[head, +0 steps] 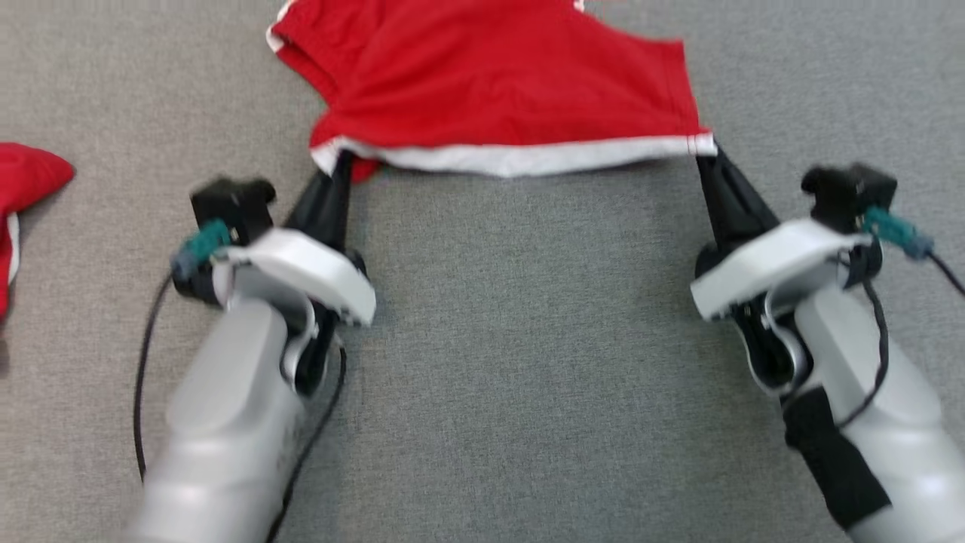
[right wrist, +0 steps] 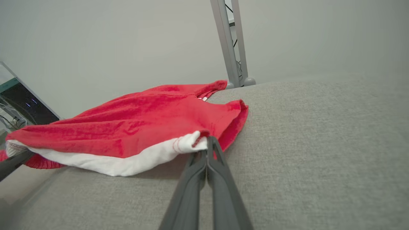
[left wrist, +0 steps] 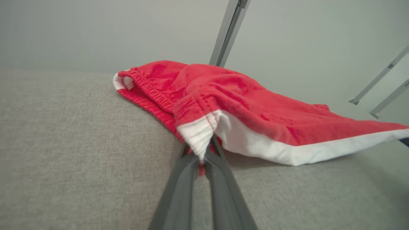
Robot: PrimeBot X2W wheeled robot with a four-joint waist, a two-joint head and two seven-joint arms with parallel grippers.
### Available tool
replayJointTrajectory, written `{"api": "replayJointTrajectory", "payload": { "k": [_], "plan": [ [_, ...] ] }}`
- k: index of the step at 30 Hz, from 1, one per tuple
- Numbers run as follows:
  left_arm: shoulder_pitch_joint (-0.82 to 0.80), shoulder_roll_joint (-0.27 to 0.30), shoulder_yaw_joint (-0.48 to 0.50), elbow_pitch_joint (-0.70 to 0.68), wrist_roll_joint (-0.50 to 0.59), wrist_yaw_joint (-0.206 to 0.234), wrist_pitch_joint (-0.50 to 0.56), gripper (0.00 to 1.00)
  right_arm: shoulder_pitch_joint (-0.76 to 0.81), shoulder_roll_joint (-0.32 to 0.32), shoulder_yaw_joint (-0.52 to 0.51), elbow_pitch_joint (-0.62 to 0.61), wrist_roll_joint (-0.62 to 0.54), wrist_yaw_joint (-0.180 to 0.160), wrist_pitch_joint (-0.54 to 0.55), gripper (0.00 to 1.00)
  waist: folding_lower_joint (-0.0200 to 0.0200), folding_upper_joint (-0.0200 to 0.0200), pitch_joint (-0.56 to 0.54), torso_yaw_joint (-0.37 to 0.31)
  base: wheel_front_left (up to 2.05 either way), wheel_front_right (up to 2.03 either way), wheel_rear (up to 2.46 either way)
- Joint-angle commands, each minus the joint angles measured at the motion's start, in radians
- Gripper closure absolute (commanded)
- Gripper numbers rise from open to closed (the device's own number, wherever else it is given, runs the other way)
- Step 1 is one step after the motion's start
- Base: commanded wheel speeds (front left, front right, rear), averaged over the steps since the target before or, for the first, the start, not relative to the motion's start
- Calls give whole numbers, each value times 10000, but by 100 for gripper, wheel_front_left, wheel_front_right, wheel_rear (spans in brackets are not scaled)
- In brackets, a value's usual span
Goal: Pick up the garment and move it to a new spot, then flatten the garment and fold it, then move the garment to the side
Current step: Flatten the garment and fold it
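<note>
The garment (head: pixel 490 83) is a red pair of shorts with a white hem band, lying at the top middle of the grey surface, its near hem lifted and stretched between my two grippers. My left gripper (head: pixel 337 162) is shut on the hem's left corner, which shows pinched between the dark fingers in the left wrist view, garment (left wrist: pixel 255 118), gripper (left wrist: pixel 202 153). My right gripper (head: pixel 707 154) is shut on the hem's right corner; the right wrist view shows the white band of the garment (right wrist: pixel 127 131) clamped at that gripper (right wrist: pixel 206 145).
Another red cloth (head: pixel 22 196) with a white edge lies at the far left of the grey fabric surface (head: pixel 528 362). Metal frame posts (right wrist: pixel 230 44) stand beyond the surface's far edge. A dark screen (right wrist: pixel 25 105) sits off to one side.
</note>
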Motion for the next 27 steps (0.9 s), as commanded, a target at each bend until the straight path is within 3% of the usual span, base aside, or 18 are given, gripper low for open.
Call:
{"api": "replayJointTrajectory", "payload": {
  "k": [1, 11, 17, 27],
  "plan": [
    [852, 46, 82, -572, 212, -58, -15, 100, 934, -182, -251, -616, -154, 2, -41, 100, 0, 0, -480, -12, 0, 0, 0],
    [4465, 376, -207, -3104, 1228, 118, -16, 100, 5013, -187, -1450, -3230, -778, 2, -42, 100, 0, 0, -1727, 119, 0, 0, 0],
    [6401, 912, -83, -5132, 1109, 747, 684, 100, 7381, 16, -2105, -4888, -1319, 2, 226, 100, 0, 0, -2481, 59, 0, 0, 0],
    [8895, 1495, 127, -8785, 794, 1855, 2622, 100, 9982, 468, -3121, -7751, -2292, 2, 2013, 100, 0, 0, -3217, 54, 0, 0, 0]
  ]
}}
